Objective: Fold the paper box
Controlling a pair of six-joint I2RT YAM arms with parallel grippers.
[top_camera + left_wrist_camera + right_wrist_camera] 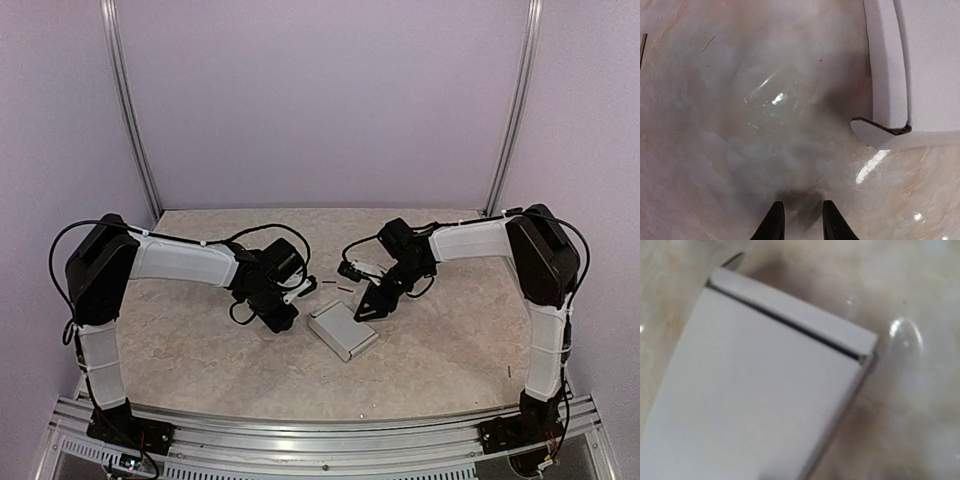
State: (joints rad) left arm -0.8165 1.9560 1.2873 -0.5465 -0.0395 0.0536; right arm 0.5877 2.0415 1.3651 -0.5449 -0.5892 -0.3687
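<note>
The box [343,332] lies flat on the table [200,350] between the two arms as a slim closed form, so the task is judged near completion. The remaining work appears to be seating the ends. The left wrist view shows a rounded tab [872,134] protruding from the box corner. The right wrist view shows the end flap [795,315] with a dark seam along its fold, apparently not fully pressed home. The left gripper [799,220] hovers over bare table just beside the box, jaws narrowly parted and holding nothing. The right gripper [367,308] sits at the far end of the box, and its jaws are partly open. Recommended procedure: brace the box with one gripper so it cannot slide on the glossy surface. Then push the tab inward along its crease with narrow jaws, avoiding downward force that would crush the thin card.
</note>
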